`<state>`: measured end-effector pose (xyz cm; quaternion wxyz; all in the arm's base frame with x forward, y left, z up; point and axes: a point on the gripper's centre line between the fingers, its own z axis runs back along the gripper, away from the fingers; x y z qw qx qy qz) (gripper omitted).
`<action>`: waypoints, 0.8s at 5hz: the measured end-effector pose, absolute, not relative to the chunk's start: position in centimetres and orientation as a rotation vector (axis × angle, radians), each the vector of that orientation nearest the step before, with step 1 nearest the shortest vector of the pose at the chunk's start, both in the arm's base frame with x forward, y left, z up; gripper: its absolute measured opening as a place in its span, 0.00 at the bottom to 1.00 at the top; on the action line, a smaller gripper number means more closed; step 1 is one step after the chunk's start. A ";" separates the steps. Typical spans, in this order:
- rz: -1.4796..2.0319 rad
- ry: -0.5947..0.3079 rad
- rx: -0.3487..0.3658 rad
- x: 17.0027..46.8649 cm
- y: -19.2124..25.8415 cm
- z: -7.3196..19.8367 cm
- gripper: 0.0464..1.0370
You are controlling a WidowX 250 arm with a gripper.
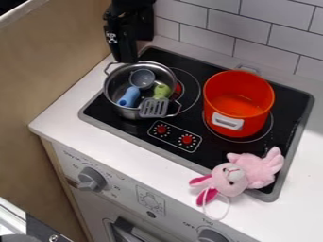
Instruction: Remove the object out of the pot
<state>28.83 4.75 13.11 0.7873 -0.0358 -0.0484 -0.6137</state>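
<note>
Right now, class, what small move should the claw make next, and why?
I'd probably shift the claw inward over the steel pot, towards the ladle: it appears near the far rim, while the ladle and spatula are still to be removed.

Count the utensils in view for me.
2, both in the steel pot. The blue-handled ladle lies on the left; the green-handled turner is on the right, its slotted head over the near rim. Something small beneath them could be hidden.
</note>
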 end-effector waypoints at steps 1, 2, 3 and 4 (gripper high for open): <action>-1.320 -0.089 -0.107 28.7 4.6 12.3 0.96; -1.378 -0.145 -0.159 29.5 3.5 11.4 0.96; -1.491 -0.192 -0.144 30.1 2.9 11.5 0.96; -1.594 -0.227 -0.126 30.6 2.6 11.8 0.96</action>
